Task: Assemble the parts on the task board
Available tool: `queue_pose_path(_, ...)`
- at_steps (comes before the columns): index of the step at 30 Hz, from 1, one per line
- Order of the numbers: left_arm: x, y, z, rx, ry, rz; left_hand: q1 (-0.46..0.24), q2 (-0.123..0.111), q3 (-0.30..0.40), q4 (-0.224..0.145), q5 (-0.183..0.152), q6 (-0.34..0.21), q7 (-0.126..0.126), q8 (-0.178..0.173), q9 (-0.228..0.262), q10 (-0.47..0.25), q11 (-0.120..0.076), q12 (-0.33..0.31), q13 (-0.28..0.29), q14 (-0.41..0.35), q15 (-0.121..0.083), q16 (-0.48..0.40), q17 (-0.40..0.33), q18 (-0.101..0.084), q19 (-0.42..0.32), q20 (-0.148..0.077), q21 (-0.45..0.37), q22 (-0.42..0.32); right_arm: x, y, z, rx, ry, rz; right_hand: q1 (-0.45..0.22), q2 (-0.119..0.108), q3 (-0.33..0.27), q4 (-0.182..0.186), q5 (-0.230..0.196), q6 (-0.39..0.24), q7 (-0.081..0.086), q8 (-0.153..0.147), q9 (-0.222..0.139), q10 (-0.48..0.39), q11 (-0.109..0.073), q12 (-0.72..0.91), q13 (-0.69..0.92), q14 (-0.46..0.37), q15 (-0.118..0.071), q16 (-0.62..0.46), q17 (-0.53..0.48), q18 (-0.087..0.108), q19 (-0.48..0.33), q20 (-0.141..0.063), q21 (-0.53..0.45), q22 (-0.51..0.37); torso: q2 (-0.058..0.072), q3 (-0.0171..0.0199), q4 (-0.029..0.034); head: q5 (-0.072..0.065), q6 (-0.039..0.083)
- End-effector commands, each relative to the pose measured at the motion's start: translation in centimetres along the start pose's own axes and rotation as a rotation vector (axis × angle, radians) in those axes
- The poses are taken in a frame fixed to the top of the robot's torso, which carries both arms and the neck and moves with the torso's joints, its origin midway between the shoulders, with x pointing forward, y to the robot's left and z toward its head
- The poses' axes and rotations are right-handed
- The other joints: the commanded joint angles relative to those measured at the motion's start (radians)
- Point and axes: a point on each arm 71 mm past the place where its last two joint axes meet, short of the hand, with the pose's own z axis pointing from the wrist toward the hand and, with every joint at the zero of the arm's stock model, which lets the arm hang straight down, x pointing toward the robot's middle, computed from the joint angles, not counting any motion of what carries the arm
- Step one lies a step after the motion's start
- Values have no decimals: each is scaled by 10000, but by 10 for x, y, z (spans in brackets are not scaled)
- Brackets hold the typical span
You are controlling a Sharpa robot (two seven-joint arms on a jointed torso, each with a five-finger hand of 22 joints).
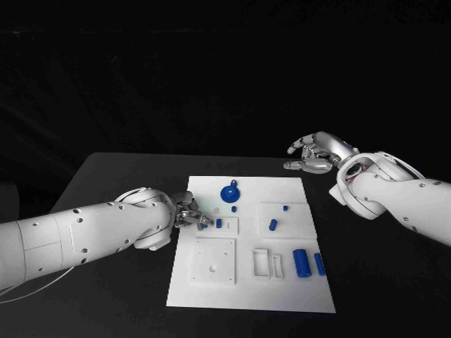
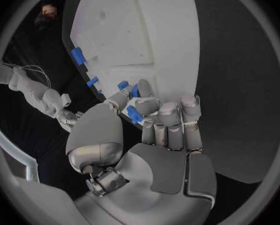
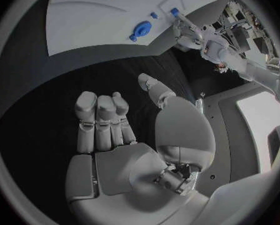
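The white task board (image 1: 287, 292) lies in the middle of the black table. My left hand (image 1: 189, 213) hovers at its left edge, and in the left wrist view this hand (image 2: 159, 135) pinches a small blue part (image 2: 134, 114) between thumb and fingers just over the board (image 2: 146, 30). A round blue part (image 1: 230, 192) stands near the far end. Two blue cylinders (image 1: 301, 263) lie side by side at the right. Short blue pegs (image 1: 273, 224) sit in the middle. My right hand (image 1: 317, 153) hangs beyond the far right corner, fingers loosely bent, holding nothing.
White raised blocks (image 1: 214, 260) and slotted frames (image 1: 267, 263) sit on the board's near half. Bare black table (image 1: 114, 176) lies on both sides of the board. The right wrist view shows the board (image 3: 84, 20) and the round blue part (image 3: 140, 30) ahead of the right hand (image 3: 124, 135).
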Motion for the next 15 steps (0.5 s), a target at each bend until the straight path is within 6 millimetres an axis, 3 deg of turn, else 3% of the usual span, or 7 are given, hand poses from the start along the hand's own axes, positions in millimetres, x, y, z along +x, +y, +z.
queue_pose_path(1,2,-1,0,-44,107,-29,-105,-182,39,326,-364,-33,-10,62,-8,-47,3,55,-18,-33,-47,53,-13,143,-15,-1270,69,-18,1,1,0,-106,98,-25,-54,19,-4,59,37,172,105,0,-13,-330,166,52,-13,88,0,-60,12,1176,19,-79,-57,27,-4,-2,-3,-3,10)
queue_pose_path(4,1,0,0,-149,14,-58,-287,-325,94,811,-582,-41,-6,99,4,-42,-11,94,-22,-39,-58,84,-7,155,-36,-1270,86,-26,1,1,0,-104,104,-24,-55,18,-6,60,39,172,105,-1,-14,-330,165,53,-14,89,0,-60,12,1176,19,-79,-58,27,3,-2,-2,-8,15)
queue_pose_path(15,-2,4,1,-245,-191,-147,-349,-436,102,1105,-579,-77,2,124,17,-59,-5,124,-22,-83,-54,117,3,168,-87,-1269,124,-7,0,0,0,-89,92,-30,-46,15,-8,53,42,171,105,-1,-15,-332,165,55,-18,89,-1,-62,13,1176,19,-80,-61,28,3,-4,-6,-23,52)
